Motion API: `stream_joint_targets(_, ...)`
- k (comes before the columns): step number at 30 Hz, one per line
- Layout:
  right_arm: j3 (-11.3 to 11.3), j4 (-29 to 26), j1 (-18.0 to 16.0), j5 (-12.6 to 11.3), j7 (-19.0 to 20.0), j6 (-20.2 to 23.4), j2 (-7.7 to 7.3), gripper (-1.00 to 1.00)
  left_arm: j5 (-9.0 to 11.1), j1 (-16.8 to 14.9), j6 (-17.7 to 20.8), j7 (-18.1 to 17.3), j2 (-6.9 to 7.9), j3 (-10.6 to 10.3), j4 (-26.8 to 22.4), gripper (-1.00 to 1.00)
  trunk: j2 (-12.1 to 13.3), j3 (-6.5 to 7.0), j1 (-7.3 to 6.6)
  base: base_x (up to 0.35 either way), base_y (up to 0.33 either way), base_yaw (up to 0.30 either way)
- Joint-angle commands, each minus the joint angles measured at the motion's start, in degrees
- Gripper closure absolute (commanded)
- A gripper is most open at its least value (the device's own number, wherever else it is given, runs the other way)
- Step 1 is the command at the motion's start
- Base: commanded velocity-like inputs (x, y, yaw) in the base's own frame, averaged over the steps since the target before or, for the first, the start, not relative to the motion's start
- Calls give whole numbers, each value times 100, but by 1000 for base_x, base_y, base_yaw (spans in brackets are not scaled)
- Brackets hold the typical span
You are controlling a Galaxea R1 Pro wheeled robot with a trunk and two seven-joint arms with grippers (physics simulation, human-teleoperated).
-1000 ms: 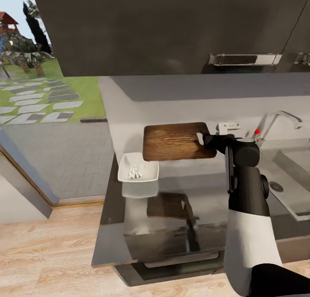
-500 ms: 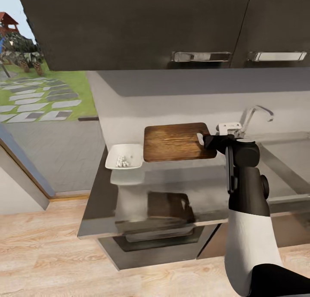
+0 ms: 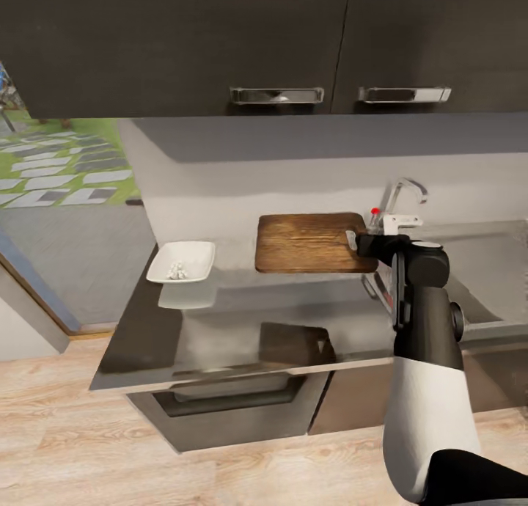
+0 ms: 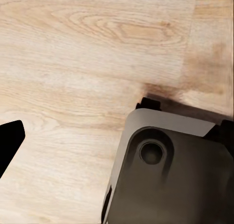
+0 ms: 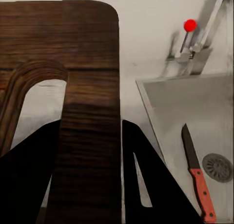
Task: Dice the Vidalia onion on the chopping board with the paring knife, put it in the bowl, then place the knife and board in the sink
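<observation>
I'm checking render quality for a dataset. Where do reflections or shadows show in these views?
Head view: the glossy countertop mirrors the chopping board and the bowl. Left wrist view: a soft dark shadow lies on the wood floor. Right wrist view: the board's near end looks oversized.

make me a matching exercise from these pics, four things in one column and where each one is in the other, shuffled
Things:
1. chopping board
2. paring knife
3. bowl
4. red-tipped lever

Places or states:
A. lying in the sink basin near the drain
B. on the faucet behind the sink
C. held at its handle end by the right gripper, above the countertop
D. on the countertop's left part, with white diced bits inside

Pairs: 1-C, 2-A, 3-D, 4-B
</observation>
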Motion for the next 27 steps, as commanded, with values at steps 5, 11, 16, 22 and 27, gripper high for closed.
stream_joint_targets(5,-342,327,-6,-28,25,-207,6,100,38,-3,-17,30,6,-50,1,-100,-9,-8,2,-1,-341,0)
stream_joint_targets(11,-869,1010,-6,-28,-533,-986,6,100,45,-3,-24,38,32,-42,0,-100,-9,-8,2,0,-301,0)
stream_joint_targets(16,-1261,1155,-6,-31,-764,-1095,13,100,46,-3,-25,38,33,-42,-2,-100,-9,-8,2,0,-61,0)
stream_joint_targets(22,-1558,1234,-6,-47,-1806,-1497,70,100,47,-3,-25,38,33,-42,-5,-100,-9,-8,2,0,-5,0)
stream_joint_targets(27,-1693,1604,-6,-472,-2528,-1867,87,100,47,-3,-25,40,33,-42,-4,-100,-9,-8,2,0,-2,0)
